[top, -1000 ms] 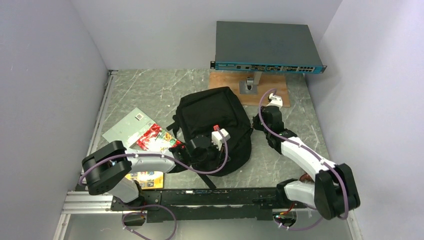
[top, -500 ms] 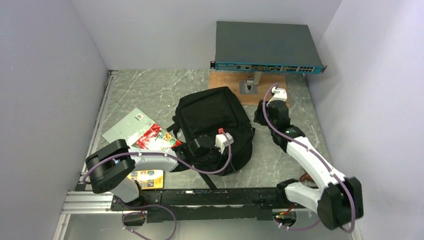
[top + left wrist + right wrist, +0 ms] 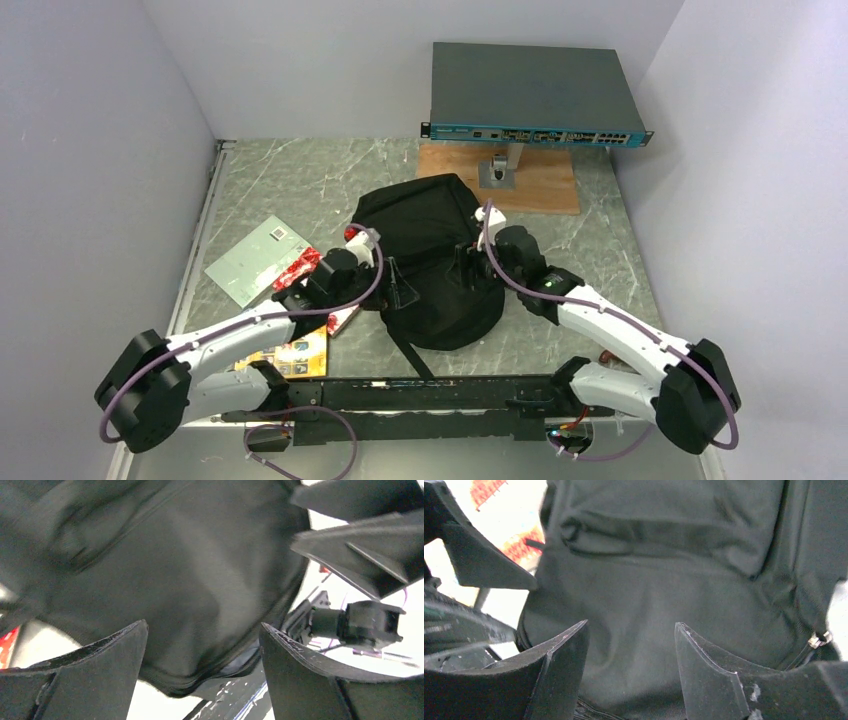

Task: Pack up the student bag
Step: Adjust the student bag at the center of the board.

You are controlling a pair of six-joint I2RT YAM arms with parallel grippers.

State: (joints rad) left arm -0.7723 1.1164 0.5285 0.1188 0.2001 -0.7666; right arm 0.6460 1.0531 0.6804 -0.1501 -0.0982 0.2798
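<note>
Student bag [image 3: 425, 225] is lying mid-table, slumped flat, webbing trailing toward the near edge. The red packet [image 3: 300, 268] and grey sheet [image 3: 250, 262] are sitting outside it on the left, so packing isn't started, as I read it. Left gripper [image 3: 392, 287] and right gripper [image 3: 462, 268] are both hovering over the bag's near half, facing each other, close together. Both are spread wide and gripping nothing: the wrist views are showing only black fabric past the left gripper [image 3: 202, 650] and the right gripper [image 3: 631, 645]. Left arm is reaching long and low from the near-left corner, with its wrist crossing the packet. Right arm is bending in from the near right, wrist angled down at the bag. The step looks like getting a hold to open the bag. I'm suggesting each gripper straddle a raised fold or seam before pinching rather than pressing on flat cloth. The metal clip [image 3: 817, 640] at the right edge is possibly a zipper pull; I can't tell. The fingertips are still a clear gap apart, but watch clearance between them.
</note>
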